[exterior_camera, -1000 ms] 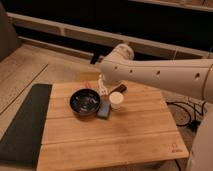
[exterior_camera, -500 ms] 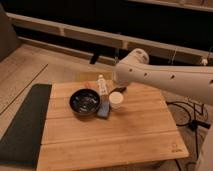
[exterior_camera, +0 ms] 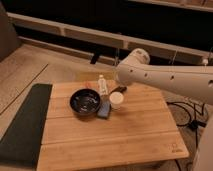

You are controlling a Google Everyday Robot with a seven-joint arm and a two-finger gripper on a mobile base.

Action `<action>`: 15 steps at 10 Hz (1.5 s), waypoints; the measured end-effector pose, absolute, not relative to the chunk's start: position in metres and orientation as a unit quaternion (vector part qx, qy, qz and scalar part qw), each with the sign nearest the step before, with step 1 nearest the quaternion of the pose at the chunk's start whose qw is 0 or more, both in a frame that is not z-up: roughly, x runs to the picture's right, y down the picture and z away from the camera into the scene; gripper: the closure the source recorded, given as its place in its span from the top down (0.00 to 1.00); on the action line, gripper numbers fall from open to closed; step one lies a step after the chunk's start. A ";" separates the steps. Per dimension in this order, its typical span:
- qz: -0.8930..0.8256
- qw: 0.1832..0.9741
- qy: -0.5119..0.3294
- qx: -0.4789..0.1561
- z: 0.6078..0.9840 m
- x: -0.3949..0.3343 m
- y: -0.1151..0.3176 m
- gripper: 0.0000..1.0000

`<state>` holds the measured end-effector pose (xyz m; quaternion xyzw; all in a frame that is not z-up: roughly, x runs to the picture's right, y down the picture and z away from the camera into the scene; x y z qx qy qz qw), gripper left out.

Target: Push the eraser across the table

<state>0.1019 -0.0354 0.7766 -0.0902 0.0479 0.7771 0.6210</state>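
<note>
- Dark bowl [exterior_camera: 85, 102] sitting on the bamboo table [exterior_camera: 125, 145], left of the middle of the top. Using it as the reference point for everything below.
- Eraser [exterior_camera: 104, 109]: bluish-grey block lying flat on the table at the bowl's right side, right up against the rim. Touching or just shy of it, hard to call.
- White cup [exterior_camera: 116, 100]: upright, right of the bowl, just past the eraser and pretty much touching it.
- Small white bottle [exterior_camera: 102, 85]: standing upright just behind the bowl, toward its back-right.
- Gripper [exterior_camera: 120, 89]: hidden by the big white arm [exterior_camera: 165, 80], back-right of the bowl, well above the table. Fingers closed up tight. Not on the eraser.
- Arm coming in from the right of the bowl, elbow up high over the table's back edge.
- Dark grey mat [exterior_camera: 22, 125]: lying flat well left of the bowl, along the table's left edge.
- Some cables [exterior_camera: 185, 112] on the floor far right of the bowl, off the table.
</note>
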 end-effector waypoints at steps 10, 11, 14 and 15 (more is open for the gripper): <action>0.806 0.574 0.062 -0.134 0.873 0.157 -0.011 0.00; 0.806 0.574 0.062 -0.133 0.873 0.158 -0.011 0.00; 0.804 0.575 0.068 -0.135 0.875 0.158 -0.006 0.00; 0.810 0.563 0.091 -0.140 0.883 0.167 0.008 0.00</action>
